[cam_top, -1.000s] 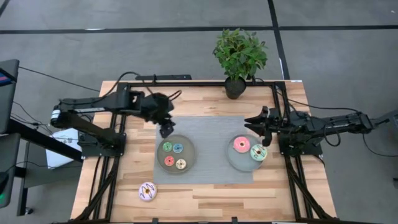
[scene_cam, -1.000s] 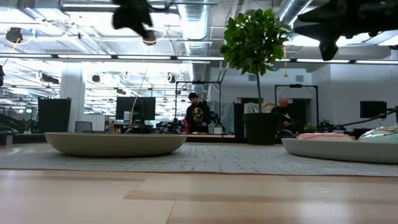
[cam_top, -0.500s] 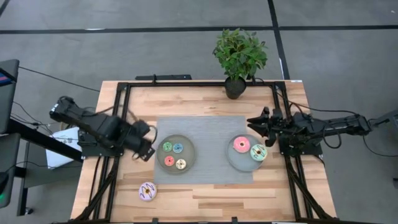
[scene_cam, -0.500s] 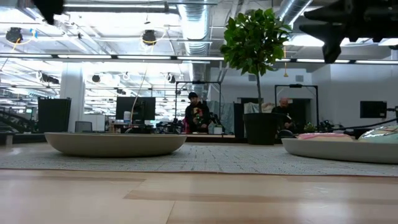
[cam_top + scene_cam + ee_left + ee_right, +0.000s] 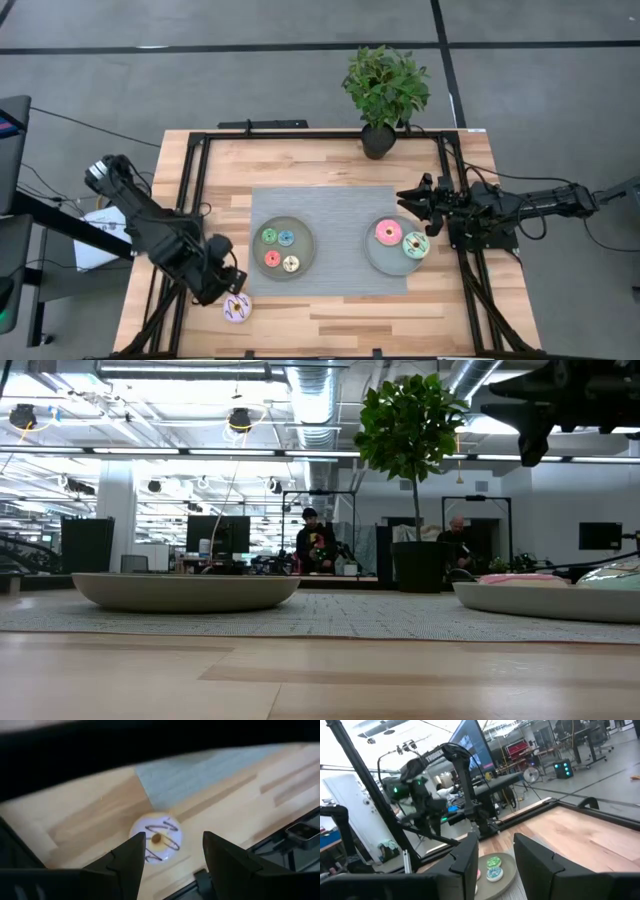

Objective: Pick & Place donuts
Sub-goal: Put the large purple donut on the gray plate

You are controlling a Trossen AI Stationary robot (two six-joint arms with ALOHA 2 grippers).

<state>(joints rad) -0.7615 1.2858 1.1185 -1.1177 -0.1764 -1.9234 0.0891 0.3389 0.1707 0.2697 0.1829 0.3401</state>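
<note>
Above purple-white donut (image 5: 237, 309) on worktop (image 5: 330, 315), left tool (image 5: 228, 290) hovers, fingers spread; right tool (image 5: 408, 197) spread, empty, beside right plate (image 5: 377, 257).

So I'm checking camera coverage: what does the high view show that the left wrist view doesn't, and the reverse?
Only the high view shows both grey plates, the four tiny donuts on the left plate, the pink donut and green donut on the right one, the potted plant and the waiting right gripper.

Only the left wrist view shows the open left gripper straddling the target from above.

Both show the purple-white donut on the bare wood beside the grey mat.
</note>
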